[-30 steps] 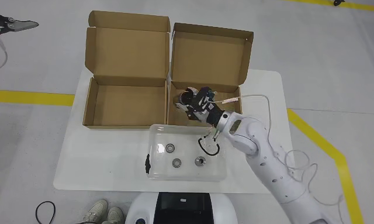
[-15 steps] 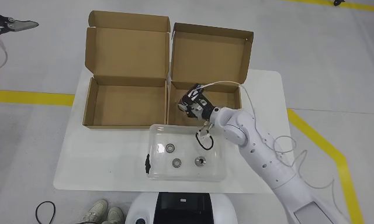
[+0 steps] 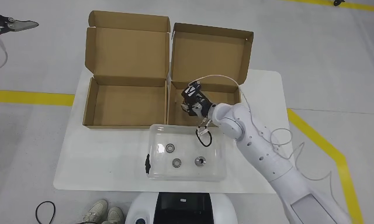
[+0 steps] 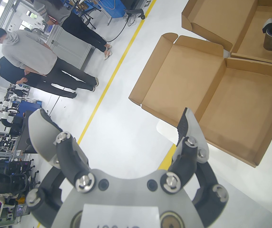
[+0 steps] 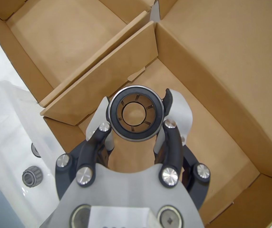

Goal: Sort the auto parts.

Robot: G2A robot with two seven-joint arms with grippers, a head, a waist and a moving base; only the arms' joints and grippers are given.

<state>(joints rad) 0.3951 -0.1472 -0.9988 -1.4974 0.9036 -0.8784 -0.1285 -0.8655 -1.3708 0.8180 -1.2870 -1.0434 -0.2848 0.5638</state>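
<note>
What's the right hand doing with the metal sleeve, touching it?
Touching: in the right wrist view the right hand clamps the metal sleeve between both fingers.

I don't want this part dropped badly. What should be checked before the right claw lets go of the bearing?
1. Grip: the right claw clamps the bearing on both sides: ok.
2. Position: the bearing is over the floor of the right box: ok.
3. Landing spot: bare cardboard beneath: ok.
4. Height above the floor: cannot tell.
5. Other arm: the left claw is open, away from the right box: ok.
6. Correct box for this part: cannot tell.
</note>
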